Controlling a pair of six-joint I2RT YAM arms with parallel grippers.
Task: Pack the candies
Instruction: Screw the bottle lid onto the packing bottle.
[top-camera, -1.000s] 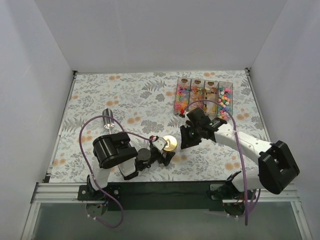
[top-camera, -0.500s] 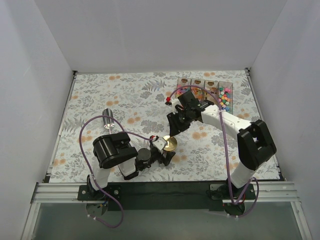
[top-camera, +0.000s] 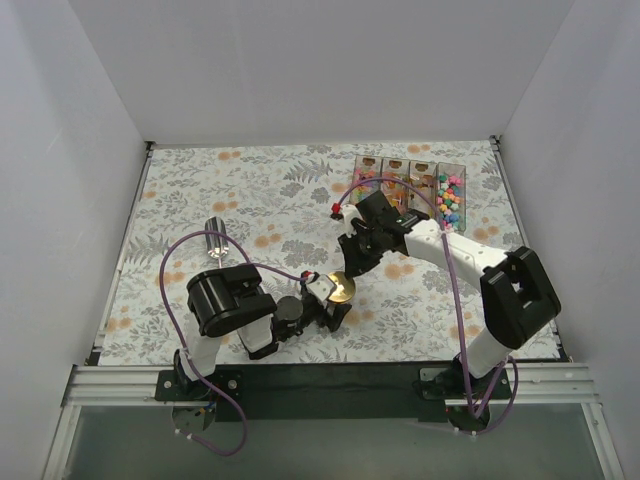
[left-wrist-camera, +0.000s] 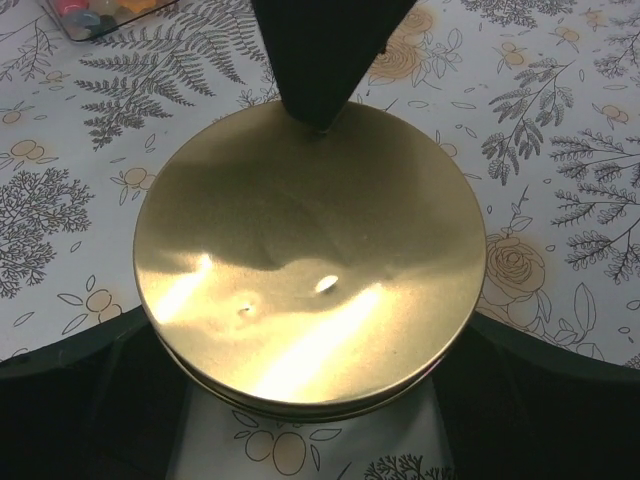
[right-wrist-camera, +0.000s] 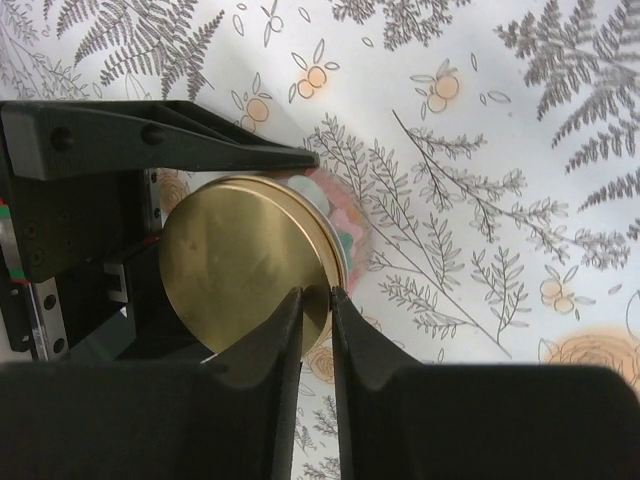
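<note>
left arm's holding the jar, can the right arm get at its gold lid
Likely yes: the right pincer sits at the rim of the gold lid, unobstructed; the left pincer holds the jar from its sides.

The jar (right-wrist-camera: 362, 238) beneath the gold lid (right-wrist-camera: 245, 265) is mostly hidden, its candies (right-wrist-camera: 342, 212) glimpsed only past the rim; the tray (left-wrist-camera: 100, 12) is cropped.

Bright, even light, glare on lid (left-wrist-camera: 310, 255)

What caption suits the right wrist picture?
Right fingers touch the gold lid over the jar of candies that the left fingers hold.
</note>
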